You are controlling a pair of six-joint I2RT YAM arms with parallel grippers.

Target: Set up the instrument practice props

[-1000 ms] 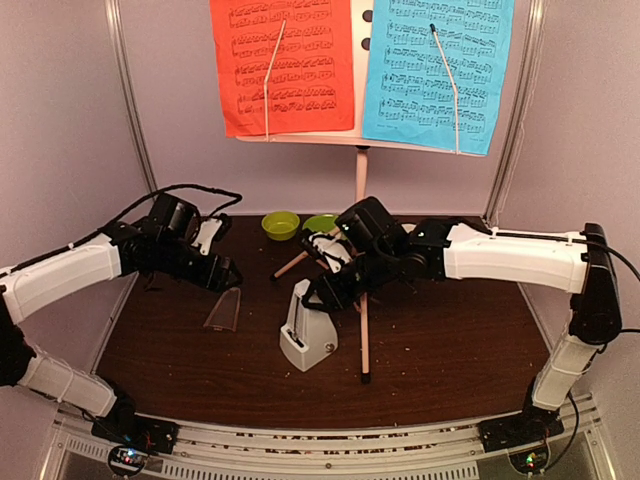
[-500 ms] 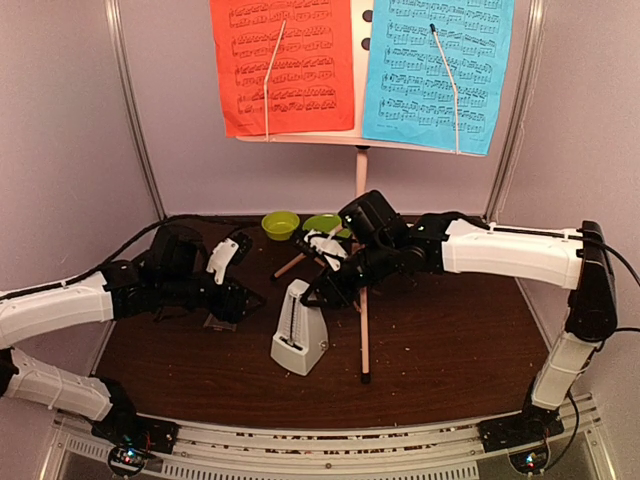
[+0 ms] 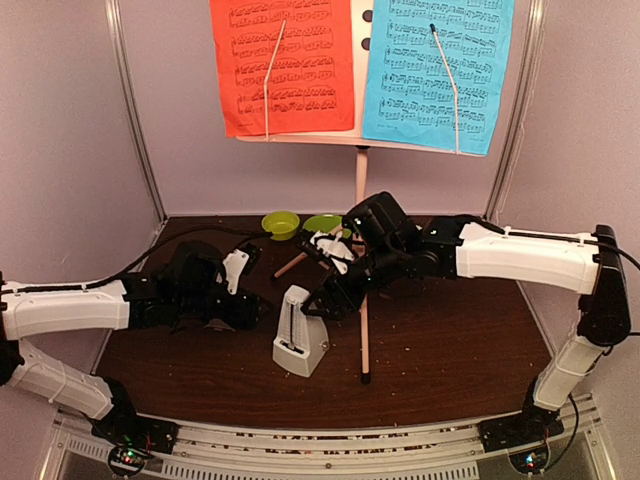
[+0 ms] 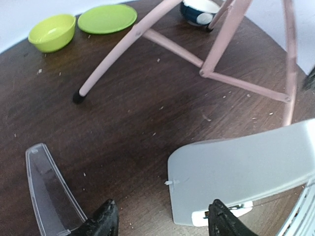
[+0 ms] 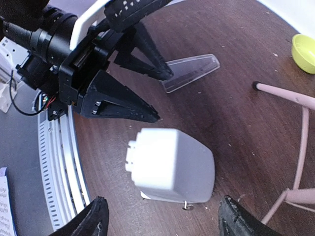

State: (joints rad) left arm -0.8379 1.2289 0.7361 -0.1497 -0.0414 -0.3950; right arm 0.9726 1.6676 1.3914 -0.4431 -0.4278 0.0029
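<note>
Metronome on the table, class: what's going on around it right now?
The white metronome stands uncovered before the music stand, which holds a red page and a blue page. The right hand hovers open above the metronome, holding nothing. The left hand, also open, sits low beside it, near the clear cover lying flat on the table.

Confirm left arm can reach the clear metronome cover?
Probably yes: the clear metronome cover lies flat just beside the open left gripper, nothing between them; the metronome stands on the other side.
</note>
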